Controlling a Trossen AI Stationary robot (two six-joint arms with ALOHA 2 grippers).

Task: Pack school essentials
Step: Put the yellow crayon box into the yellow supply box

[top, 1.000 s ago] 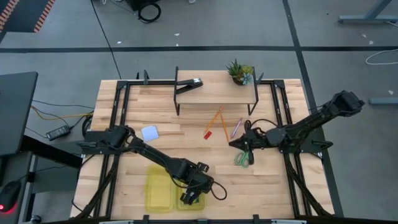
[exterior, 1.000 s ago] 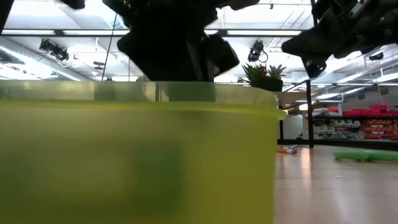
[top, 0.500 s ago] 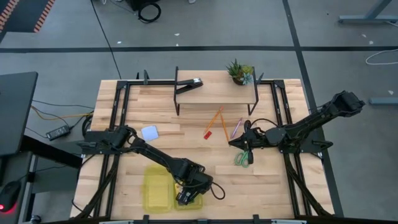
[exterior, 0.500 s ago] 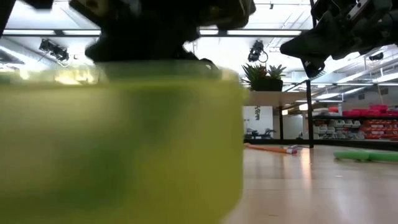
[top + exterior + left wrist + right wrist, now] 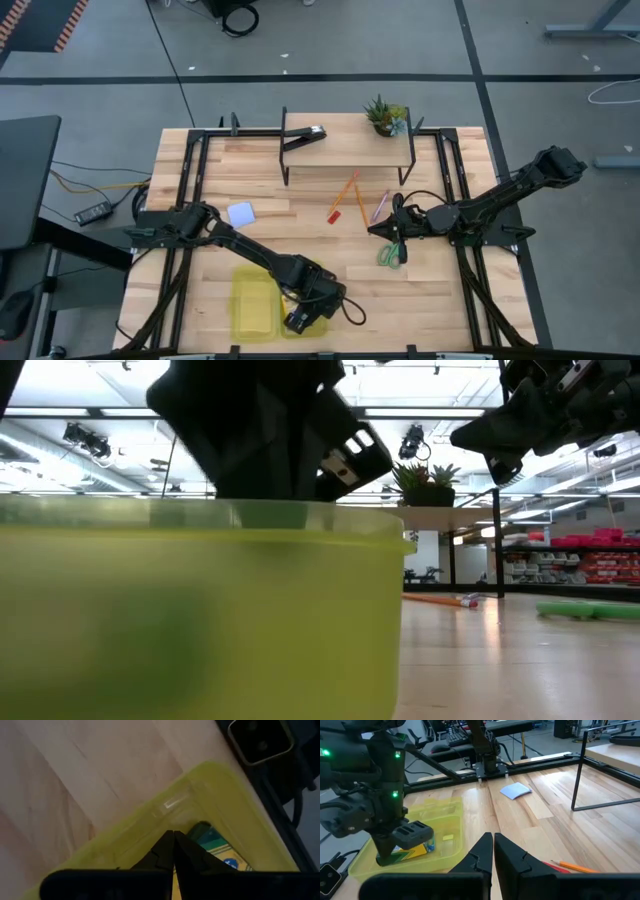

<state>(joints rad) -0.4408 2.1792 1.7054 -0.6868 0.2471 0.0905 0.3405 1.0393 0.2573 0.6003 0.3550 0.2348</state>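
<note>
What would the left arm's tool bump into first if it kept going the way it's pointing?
Most likely the crayon box lying in the yellow tray. The left tool points down into that tray with its fingers together, the box's printed face just past the tips. How far apart they are is hard to judge.

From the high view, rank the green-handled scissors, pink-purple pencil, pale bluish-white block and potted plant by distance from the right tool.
Taken from the right tool:
1. Pink-purple pencil, just beyond the tool toward the table's back, and green-handled scissors, just on the near side: too close to call.
2. Potted plant, at the back edge on the raised shelf.
3. Pale bluish-white block, across on the left side.
</note>
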